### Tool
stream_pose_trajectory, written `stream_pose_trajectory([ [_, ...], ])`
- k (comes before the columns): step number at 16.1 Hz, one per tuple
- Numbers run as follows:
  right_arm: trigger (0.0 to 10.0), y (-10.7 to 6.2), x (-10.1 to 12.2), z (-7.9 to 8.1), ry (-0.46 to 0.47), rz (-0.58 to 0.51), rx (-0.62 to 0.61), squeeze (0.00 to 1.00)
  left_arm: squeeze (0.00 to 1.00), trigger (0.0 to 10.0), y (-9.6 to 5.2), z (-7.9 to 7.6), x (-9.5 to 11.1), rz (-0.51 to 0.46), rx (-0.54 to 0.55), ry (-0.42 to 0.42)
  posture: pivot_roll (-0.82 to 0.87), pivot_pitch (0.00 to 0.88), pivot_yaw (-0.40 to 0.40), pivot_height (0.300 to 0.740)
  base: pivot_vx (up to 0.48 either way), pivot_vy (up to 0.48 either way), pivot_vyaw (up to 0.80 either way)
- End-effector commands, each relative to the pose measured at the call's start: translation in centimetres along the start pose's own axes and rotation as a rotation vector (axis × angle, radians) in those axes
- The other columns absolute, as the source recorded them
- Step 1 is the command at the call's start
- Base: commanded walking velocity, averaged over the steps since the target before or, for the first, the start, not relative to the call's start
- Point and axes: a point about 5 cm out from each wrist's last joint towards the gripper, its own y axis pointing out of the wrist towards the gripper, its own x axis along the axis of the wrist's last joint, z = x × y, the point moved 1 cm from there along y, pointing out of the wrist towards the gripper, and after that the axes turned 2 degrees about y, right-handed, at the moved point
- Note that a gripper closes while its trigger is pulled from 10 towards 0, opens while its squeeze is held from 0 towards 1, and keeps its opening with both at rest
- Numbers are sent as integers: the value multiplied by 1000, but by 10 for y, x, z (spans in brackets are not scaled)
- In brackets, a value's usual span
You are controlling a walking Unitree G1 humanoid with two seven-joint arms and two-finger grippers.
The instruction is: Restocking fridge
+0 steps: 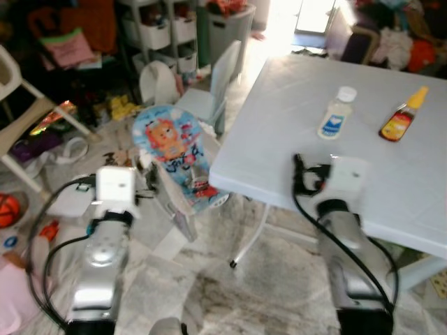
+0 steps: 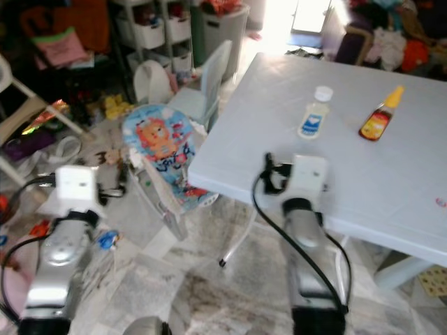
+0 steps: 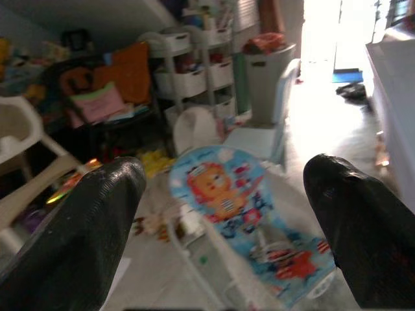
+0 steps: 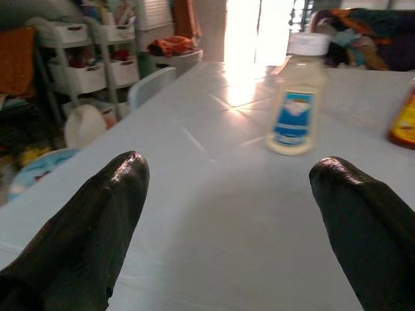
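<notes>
On the white table (image 1: 279,132) stand a clear bottle (image 1: 336,115) with a white cap and blue label and, to its right, an amber bottle (image 1: 402,117) with a yellow cap. My right arm (image 1: 342,209) reaches over the table's near left corner. In the right wrist view the right gripper (image 4: 230,172) is open with nothing between its fingers, and the clear bottle (image 4: 295,107) stands a short way beyond them. My left arm (image 1: 112,209) is out over the floor, and the left gripper (image 3: 224,172) is open and empty, facing a baby bouncer (image 3: 246,214).
The blue lion-print baby bouncer (image 1: 174,157) lies on the floor beside the table's left corner, with a small pale chair (image 1: 209,98) behind it. Shelves with white bins (image 1: 164,31), a grey bin (image 1: 227,28), a white high chair (image 1: 17,105) and floor clutter fill the left.
</notes>
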Motion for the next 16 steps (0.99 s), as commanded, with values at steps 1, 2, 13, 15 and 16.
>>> stream_pose_trajectory([
  [1, 10000, -3, 4, -11, -16, -12, -52, 0, 0, 10000, -1, -1, 6, -13, -20, 1, -21, 0, -8, 740, 0, 0, -575],
  [2, 10000, -4, 1, -13, -11, -3, -61, 0, 0, 10000, -1, -3, 9, -20, -43, -11, -22, 5, -7, 740, 0, 0, -800],
  [13, 10000, 6, 7, 3, -23, -36, 0, 0, 0, 10000, -8, -26, 14, -37, -136, -97, -27, 4, -9, 740, 401, 0, -364],
  [15, 10000, 4, 5, 7, -14, -35, 18, 0, 0, 10000, -9, -27, 13, -29, -137, -99, -28, 2, -6, 740, 480, 0, 0],
  [16, 10000, 5, 5, 8, -13, -38, 28, 0, 0, 10000, -8, -27, 12, -25, -136, -101, -28, 1, -4, 740, 480, 0, 0],
])
